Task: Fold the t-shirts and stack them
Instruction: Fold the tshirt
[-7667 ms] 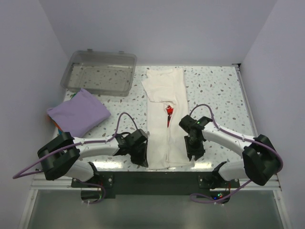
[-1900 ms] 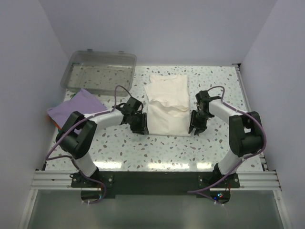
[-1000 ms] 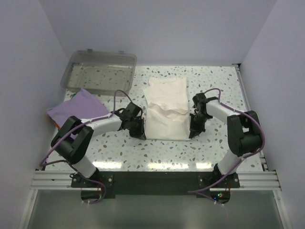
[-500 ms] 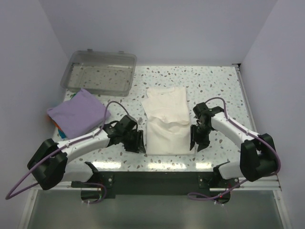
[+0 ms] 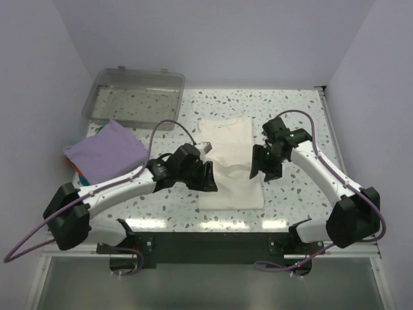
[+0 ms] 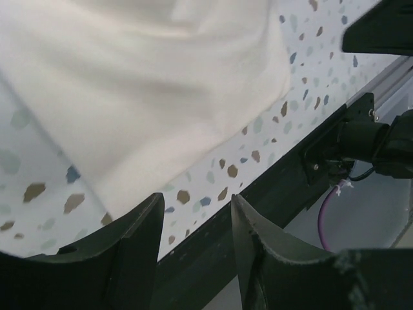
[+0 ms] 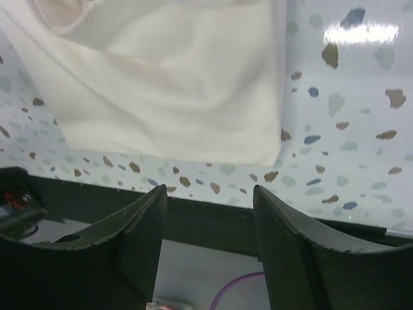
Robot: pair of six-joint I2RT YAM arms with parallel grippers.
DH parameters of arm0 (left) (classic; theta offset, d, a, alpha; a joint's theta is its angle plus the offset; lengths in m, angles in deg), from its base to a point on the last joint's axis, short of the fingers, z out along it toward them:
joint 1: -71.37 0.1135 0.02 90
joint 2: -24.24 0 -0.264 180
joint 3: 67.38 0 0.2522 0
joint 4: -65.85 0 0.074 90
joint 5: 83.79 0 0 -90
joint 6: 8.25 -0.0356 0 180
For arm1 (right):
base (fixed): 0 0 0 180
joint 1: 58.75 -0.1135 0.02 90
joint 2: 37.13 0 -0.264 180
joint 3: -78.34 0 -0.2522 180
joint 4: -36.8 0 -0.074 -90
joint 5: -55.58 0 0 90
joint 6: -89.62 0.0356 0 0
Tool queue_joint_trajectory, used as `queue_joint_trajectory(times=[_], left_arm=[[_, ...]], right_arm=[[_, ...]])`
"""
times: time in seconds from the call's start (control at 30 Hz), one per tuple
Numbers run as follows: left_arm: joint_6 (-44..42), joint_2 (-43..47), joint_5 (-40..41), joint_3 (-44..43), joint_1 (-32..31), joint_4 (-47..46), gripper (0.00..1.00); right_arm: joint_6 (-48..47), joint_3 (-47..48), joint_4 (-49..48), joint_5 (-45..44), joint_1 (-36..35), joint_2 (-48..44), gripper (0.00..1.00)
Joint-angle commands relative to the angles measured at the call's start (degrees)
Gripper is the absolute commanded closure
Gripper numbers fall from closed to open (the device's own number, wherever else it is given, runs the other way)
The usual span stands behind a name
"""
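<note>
The cream-white t-shirt lies folded in a rectangle at the table's middle, its hem near the front edge; no logo shows. It fills the top of the left wrist view and of the right wrist view. My left gripper hovers over the shirt's left edge, open and empty. At the shirt's right edge my right gripper is raised, also open with nothing between its fingers. The lavender-purple t-shirt lies folded at the far left.
A clear plastic bin stands at the back left, behind the lavender shirt. The table's front edge and its dark rail run just below the cream shirt's hem. White walls close in the left, back and right sides.
Both grippers went from shut on the cream shirt's sides to open. They pulled the shirt toward the front edge, let it go and lifted off; the left one swung over its left edge.
</note>
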Motion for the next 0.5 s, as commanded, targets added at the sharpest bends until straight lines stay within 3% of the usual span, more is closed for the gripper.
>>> queue_joint_trajectory(times=[0.0,0.2,0.47], left_arm=[[-2.85,-8.57,-1.82,-6.71,-2.92,-12.60,0.49],[-5.76,-20.80,-4.90,-12.70,-8.02,-16.65,0.49],[-6.20,-25.55,-5.00,-7.79,-9.43,-19.56,0.49]], right_arm=[[-1.24,3.72,-6.26,-2.86,-0.19,5.06,0.41],[-2.99,8.65,-9.79,-6.90,-0.10,16.13,0.41],[-3.52,11.11,-12.78,-8.14,0.42,24.22,0.41]])
